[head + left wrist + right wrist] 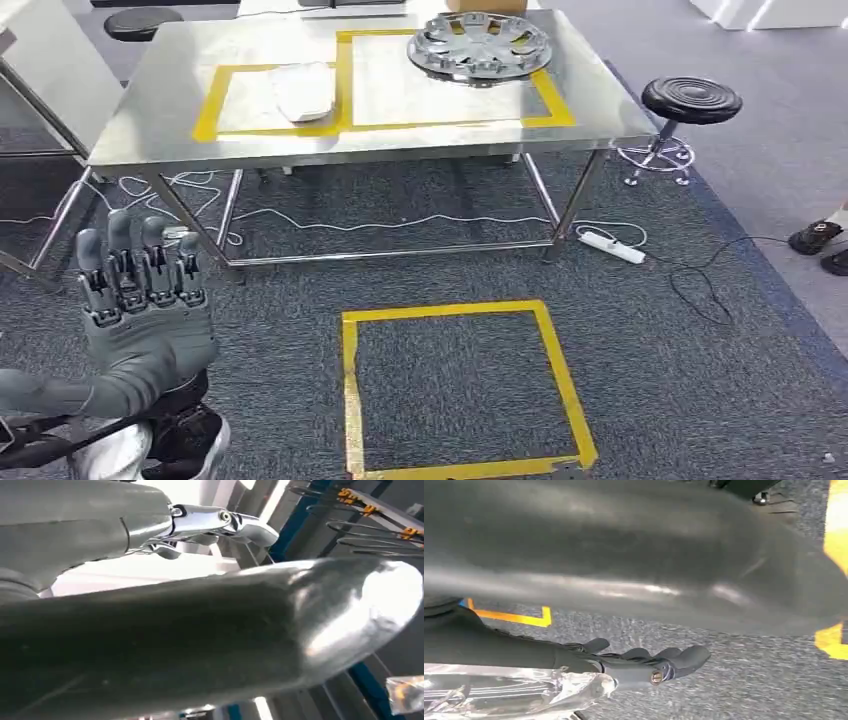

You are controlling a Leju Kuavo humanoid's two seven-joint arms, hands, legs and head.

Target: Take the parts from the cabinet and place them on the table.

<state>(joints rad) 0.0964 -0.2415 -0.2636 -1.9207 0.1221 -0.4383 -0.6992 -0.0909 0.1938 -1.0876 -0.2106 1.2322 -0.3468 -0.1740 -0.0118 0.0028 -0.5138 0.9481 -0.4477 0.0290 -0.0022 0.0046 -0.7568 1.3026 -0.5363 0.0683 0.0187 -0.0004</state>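
Observation:
A silver hubcap (480,45) lies at the far right of the steel table (400,140), inside a yellow taped box. A white moulded part (303,90) rests in the taped box to its left. My left hand (145,300) is raised at the lower left, well short of the table, fingers upright and slightly apart, holding nothing. In the left wrist view its thick thumb (200,630) crosses the picture. My right hand (624,665) hangs over the carpet with its fingers stretched out side by side, and nothing shows in its grasp.
A yellow taped square (560,380) marks the carpet in front of me. A black stool (691,100) stands at the table's right, with a power strip (612,246) and cables under the table. A person's shoes (820,237) show at the right edge.

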